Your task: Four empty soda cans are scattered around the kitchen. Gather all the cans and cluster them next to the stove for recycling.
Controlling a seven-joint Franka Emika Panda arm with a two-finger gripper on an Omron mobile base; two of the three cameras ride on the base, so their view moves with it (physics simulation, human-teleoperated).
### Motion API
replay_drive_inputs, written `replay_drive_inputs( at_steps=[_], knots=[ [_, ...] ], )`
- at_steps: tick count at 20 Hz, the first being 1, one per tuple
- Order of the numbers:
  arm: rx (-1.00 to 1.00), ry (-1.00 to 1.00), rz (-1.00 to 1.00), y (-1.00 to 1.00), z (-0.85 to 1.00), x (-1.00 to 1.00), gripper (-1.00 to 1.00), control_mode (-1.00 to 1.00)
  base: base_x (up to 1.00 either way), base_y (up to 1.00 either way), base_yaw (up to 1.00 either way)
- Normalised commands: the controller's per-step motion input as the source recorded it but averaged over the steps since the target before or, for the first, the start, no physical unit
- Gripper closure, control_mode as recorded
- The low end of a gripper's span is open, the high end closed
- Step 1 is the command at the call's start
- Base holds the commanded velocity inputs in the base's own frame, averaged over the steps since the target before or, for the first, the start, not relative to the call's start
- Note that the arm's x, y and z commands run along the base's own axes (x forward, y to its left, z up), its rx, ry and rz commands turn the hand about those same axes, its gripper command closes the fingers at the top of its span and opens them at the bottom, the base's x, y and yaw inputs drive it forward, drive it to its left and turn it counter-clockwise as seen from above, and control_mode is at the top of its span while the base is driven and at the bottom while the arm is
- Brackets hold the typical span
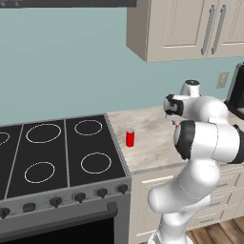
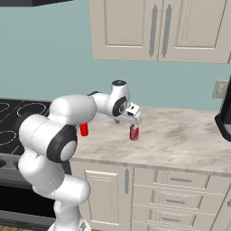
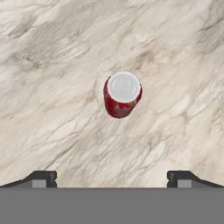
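Observation:
A red soda can (image 2: 134, 132) stands upright on the beige counter (image 2: 180, 135). My gripper (image 2: 128, 122) hangs just above it, open and holding nothing. In the hand view this can (image 3: 122, 94) shows its pale top, lying ahead of the spread fingertips (image 3: 41, 178) and not between them. A second red soda can (image 1: 130, 137) stands on the counter close to the stove's right edge; in the right base view my arm partly hides this can (image 2: 84, 129). The stove (image 1: 57, 157), with its black cooktop and white burner rings, lies to the left.
A dark appliance (image 2: 225, 117) stands at the counter's right end, just right of a wall outlet (image 2: 220, 89). Cream upper cabinets (image 2: 158, 29) hang over the counter. The counter's front edge (image 2: 158, 163) runs above drawers.

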Motion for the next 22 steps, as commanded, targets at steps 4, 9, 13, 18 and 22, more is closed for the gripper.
replay_drive_inputs(
  at_steps=[4,9,13,18,22],
  knots=[
    [0.0,0.0,0.01,-0.12,-0.06,0.21,-1.0,-1.0,0.0,0.0,0.0],
    [0.02,0.0,0.02,-0.05,-0.04,0.23,-1.0,-1.0,0.0,0.0,0.0],
    [0.02,0.0,0.0,-0.12,-0.15,0.21,-1.0,-1.0,0.0,0.0,0.0],
    [0.0,0.0,0.0,-0.08,-0.22,0.2,-1.0,-1.0,0.0,0.0,0.0],
    [0.01,0.0,0.0,-0.07,-0.14,0.18,-1.0,-1.0,0.0,0.0,0.0]
  ],
)
